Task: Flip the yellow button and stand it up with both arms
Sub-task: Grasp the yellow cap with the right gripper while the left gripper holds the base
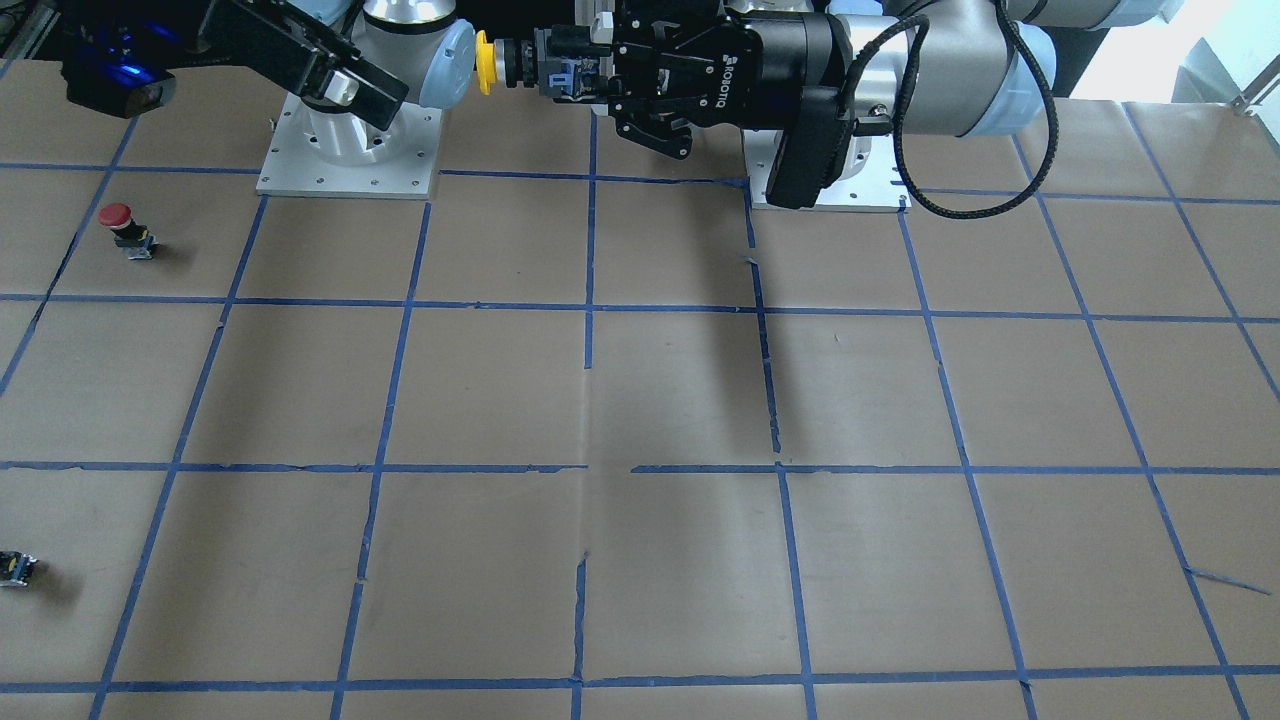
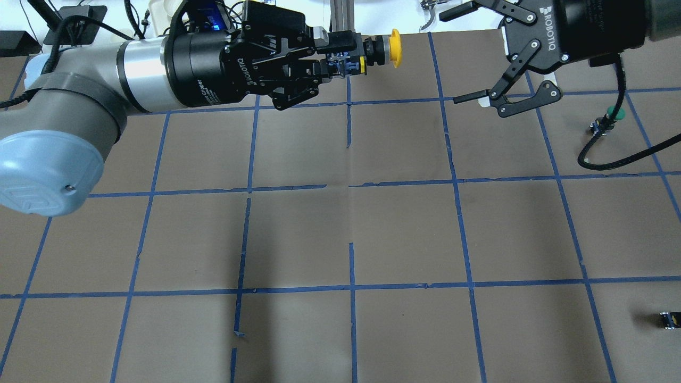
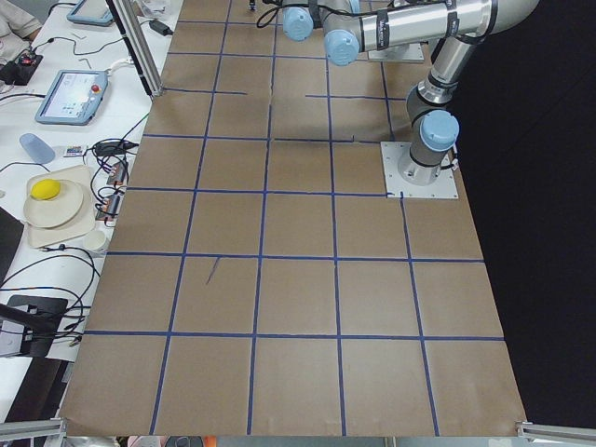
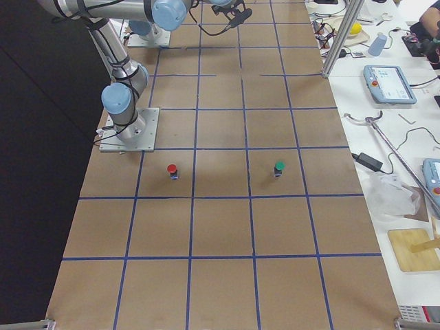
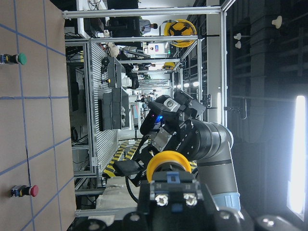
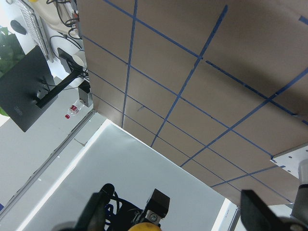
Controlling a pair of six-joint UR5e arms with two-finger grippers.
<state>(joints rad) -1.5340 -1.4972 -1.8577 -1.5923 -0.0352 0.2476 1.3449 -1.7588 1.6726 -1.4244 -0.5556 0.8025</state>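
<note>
Currently my left gripper is clamped on the grey and black body of the yellow button, which I hold off the table, lying horizontal. Its cap points sideways toward my right gripper. The right gripper's jaws are spread wide, it carries nothing, and it sits apart from the cap with a clear gap between them. In the left wrist view the cap sits directly ahead of my fingers, with the right gripper beyond it. Two other parts rest on the table, on my right-hand side: a red-capped button standing with its cap up near the right arm's base plate and a green-capped button also cap up. Cups and a pale plate are visible on the side bench beyond the table, the plate holding a round yellow object whose identity I cannot tell.
</note>
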